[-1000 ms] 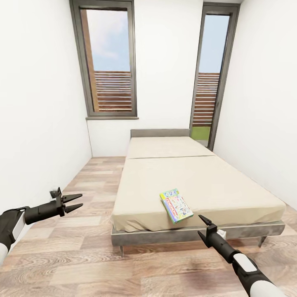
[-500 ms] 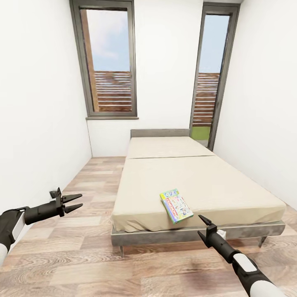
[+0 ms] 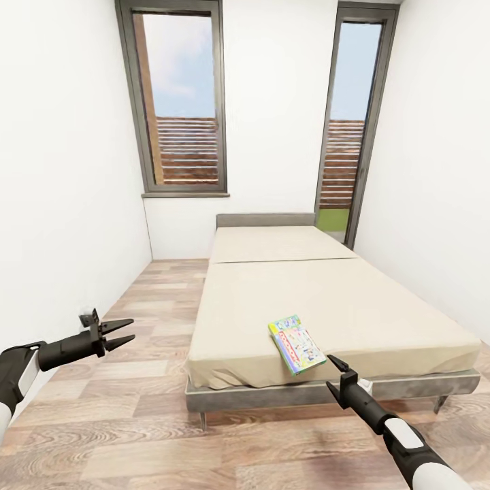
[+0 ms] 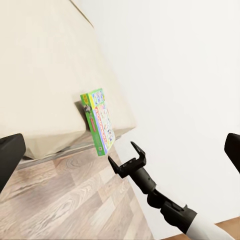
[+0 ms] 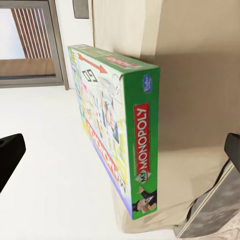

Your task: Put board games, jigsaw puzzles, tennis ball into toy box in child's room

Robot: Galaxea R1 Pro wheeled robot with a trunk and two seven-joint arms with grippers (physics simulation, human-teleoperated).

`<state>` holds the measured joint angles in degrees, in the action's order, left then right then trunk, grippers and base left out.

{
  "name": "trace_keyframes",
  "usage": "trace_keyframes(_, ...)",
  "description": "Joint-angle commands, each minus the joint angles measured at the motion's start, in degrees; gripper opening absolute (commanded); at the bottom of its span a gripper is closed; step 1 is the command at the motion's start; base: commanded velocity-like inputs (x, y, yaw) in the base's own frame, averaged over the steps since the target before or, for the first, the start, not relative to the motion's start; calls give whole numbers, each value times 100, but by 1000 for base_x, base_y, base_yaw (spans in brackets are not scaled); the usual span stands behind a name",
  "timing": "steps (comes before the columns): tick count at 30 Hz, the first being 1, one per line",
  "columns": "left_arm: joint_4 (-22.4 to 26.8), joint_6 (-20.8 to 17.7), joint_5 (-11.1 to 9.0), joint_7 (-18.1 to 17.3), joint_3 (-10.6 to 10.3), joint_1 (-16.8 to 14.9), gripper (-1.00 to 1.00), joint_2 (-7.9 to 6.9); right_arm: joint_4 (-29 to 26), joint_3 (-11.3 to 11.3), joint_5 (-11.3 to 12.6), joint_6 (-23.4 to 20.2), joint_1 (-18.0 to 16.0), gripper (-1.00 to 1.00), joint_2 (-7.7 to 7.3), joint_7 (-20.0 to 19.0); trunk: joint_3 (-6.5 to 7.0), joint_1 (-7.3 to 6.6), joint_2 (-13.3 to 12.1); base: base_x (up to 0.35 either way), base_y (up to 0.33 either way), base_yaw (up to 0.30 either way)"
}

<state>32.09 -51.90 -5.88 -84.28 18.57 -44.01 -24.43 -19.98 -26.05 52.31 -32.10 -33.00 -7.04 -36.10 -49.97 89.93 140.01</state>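
A green-edged board game [image 3: 296, 344] lies flat near the foot corner of the bed [image 3: 354, 299], just beyond the right tool [image 3: 338, 373], whose jaws gape empty like the left tool's [image 3: 117, 331], so it should probably approach low and square to the box's edge.

The head view looks forward and down from the foot of the bed [image 3: 340, 306] toward the windows. The left wrist view looks sideways across the floor at the bed's foot corner and the right pincer [image 4: 131, 161]. The right wrist view sits close on the board game [image 5: 117, 125], shared by all three views
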Motion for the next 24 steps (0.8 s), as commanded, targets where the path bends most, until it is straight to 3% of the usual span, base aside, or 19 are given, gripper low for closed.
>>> trace_keyframes(1, -1, -60, 0, -19, 7, -3, 100, 0, 3, -25, 19, -42, -4, 100, 1, -2, -6, -1, 3, 9, 6, 0)
trace_keyframes(24, -1, -34, 0, -18, 24, -3, 100, 0, 3, -23, -1, -42, -4, 100, 70, -2, -6, -1, 3, 1, 58, 0)
